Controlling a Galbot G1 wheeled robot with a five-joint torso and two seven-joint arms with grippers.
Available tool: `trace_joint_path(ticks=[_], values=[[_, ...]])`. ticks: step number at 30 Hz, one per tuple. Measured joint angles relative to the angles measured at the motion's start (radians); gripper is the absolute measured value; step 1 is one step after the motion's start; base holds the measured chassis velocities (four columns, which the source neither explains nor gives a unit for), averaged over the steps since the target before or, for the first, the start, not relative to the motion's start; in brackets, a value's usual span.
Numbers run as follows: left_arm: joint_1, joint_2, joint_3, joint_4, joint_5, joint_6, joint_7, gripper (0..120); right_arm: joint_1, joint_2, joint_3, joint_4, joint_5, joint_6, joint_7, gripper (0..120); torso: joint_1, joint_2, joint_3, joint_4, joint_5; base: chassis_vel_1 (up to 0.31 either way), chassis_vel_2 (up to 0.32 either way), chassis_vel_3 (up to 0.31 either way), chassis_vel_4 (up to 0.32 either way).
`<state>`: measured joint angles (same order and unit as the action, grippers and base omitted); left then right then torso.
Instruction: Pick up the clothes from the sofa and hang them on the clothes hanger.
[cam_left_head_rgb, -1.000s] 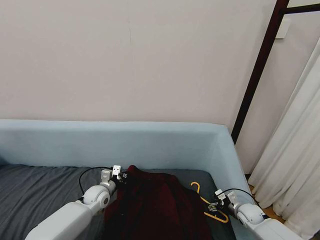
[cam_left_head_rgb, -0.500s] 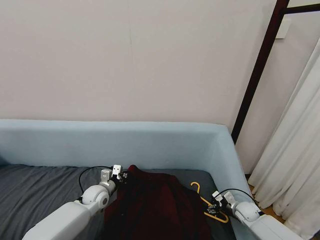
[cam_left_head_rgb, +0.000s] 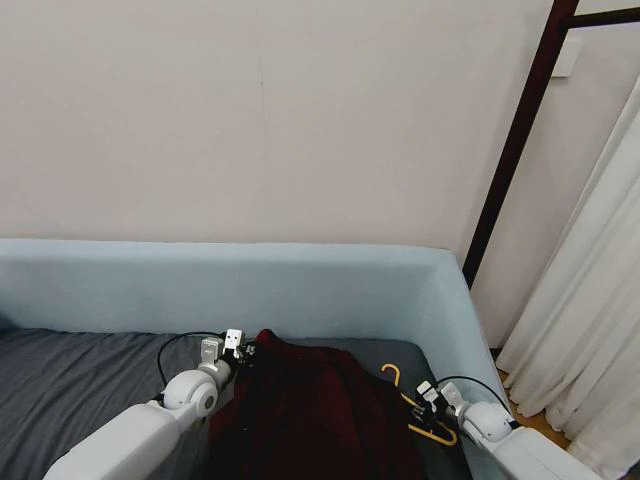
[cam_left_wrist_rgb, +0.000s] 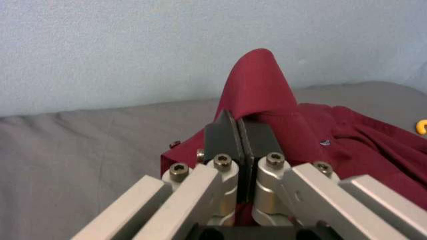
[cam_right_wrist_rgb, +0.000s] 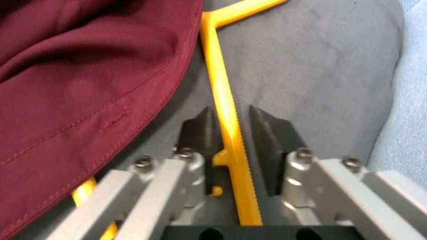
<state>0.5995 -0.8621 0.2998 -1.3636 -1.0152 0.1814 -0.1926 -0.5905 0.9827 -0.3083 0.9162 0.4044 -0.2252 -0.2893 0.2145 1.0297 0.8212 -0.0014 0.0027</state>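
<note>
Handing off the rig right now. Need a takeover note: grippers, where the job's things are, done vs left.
Left gripper: shut on a fold of the dark red fabric garment, which rises in a peak above the grey sofa seat.
Right gripper: open, its fingers either side of one arm of the yellow plastic hanger, not clamped.
The hanger lies flat on the seat near the sofa's right end, partly under the garment's edge.
Done: garment pinched, right gripper lined up on the hanger.
Left: close on the hanger, lift both, get the garment onto it.
</note>
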Motion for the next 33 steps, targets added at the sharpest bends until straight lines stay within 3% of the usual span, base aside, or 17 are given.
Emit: trace_joint_path(ticks=[5,18,33], values=[[0.000,-0.004,-0.003,0.001,0.000,-0.002,0.001,0,0.001,-0.007,0.002,0.004,0.003,-0.001,0.000,4,0.000,0.000,0.000,-0.0002,-0.0001,0.000,0.000,0.000,0.000],[0.002,0.007,-0.012,-0.003,0.000,-0.006,0.002,0,-0.007,-0.020,0.023,0.031,0.028,-0.016,0.059,4,0.000,0.000,0.000,-0.0001,-0.0001,0.000,0.000,0.000,0.000],[0.013,0.040,-0.037,-0.044,-0.005,-0.010,0.011,0,0.049,-0.015,0.058,0.064,0.035,0.000,0.249,4,0.000,0.000,0.000,0.0001,-0.0001,0.000,0.000,0.000,0.000]])
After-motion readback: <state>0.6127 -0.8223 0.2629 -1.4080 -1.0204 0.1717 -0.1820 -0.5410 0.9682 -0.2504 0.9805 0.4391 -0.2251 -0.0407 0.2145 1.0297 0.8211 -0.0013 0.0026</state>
